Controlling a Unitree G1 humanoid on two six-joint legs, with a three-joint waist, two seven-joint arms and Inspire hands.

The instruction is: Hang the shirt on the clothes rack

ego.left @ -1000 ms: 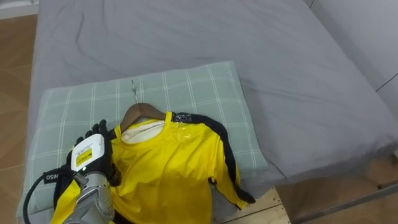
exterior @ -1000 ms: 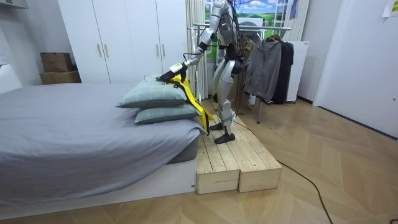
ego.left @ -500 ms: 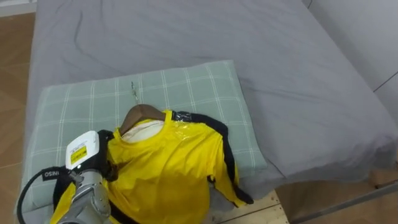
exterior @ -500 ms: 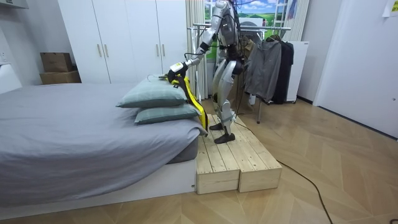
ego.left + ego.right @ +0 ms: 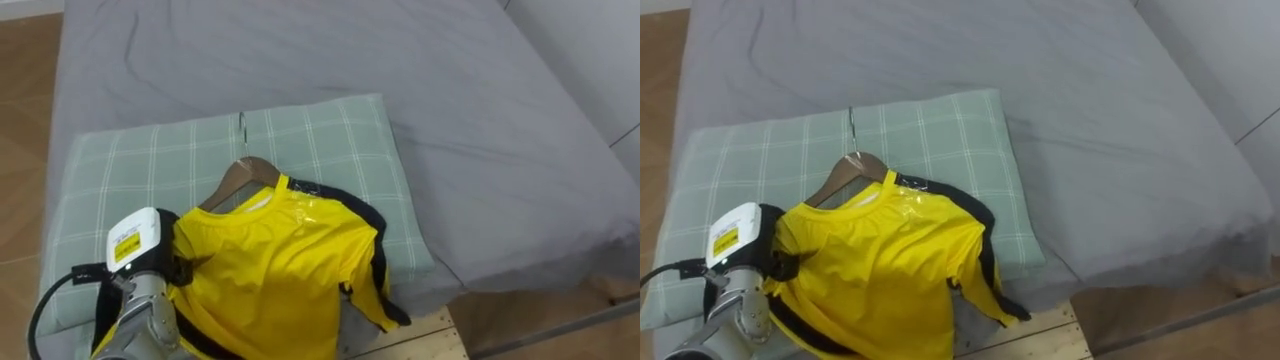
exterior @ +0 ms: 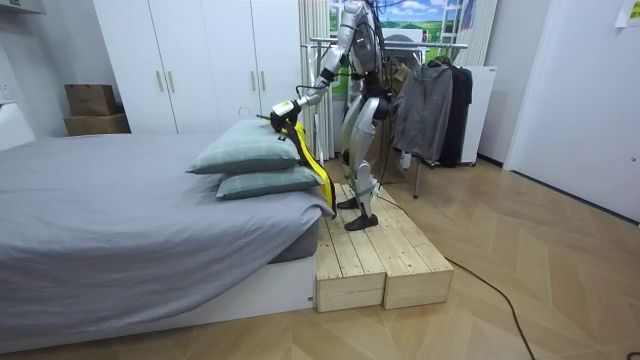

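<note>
A yellow shirt [image 5: 275, 270] with black trim lies on a wooden hanger [image 5: 240, 180], whose metal hook points toward the far side of the green checked pillow [image 5: 330, 140]. My left hand [image 5: 135, 245] sits at the shirt's left shoulder, with its fingers curled into the cloth there. In the room view the left hand [image 6: 283, 108] is just above the pillow [image 6: 245, 150], and the shirt [image 6: 305, 150] hangs down from it over the bed's edge. I stand on a wooden platform [image 6: 380, 250] beside the bed's head end.
The grey bed [image 5: 400, 60] stretches beyond the two stacked pillows. Behind me stands a clothes rack [image 6: 430, 100] with dark garments on it. White wardrobes [image 6: 200, 60] line the far wall. The platform's corner [image 5: 420, 335] shows below the bed's edge.
My left hand's fingers went from straight to curled into the shirt's shoulder. The hanger and collar have shifted slightly on the pillow.
</note>
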